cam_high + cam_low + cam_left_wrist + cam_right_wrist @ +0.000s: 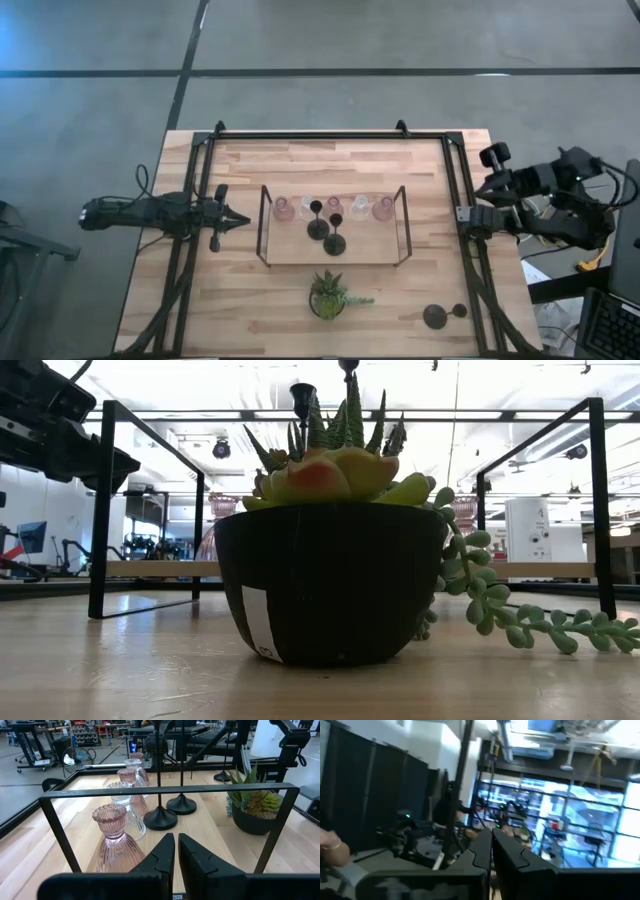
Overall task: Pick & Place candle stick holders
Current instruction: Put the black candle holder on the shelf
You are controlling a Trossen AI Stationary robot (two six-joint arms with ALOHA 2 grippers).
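A wooden tray with a black wire frame (264,225) stands mid-table. On it several squat pink and clear glass holders (333,208) stand in a row on their bases, and two black thin-stemmed holders (317,226) (336,243) stand just nearer. They also show in the left wrist view (111,840) (160,817). A third black holder (435,316) stands on the table at the near right. My left gripper (240,219) is shut and empty, level, just left of the tray, pointing at it. My right gripper (472,214) is shut and empty at the table's right edge.
A small green plant in a black pot (328,295) stands on the table just in front of the tray; it fills the low view (330,580). A black rail frame (330,135) runs around the table top. Bare wood lies at the near left.
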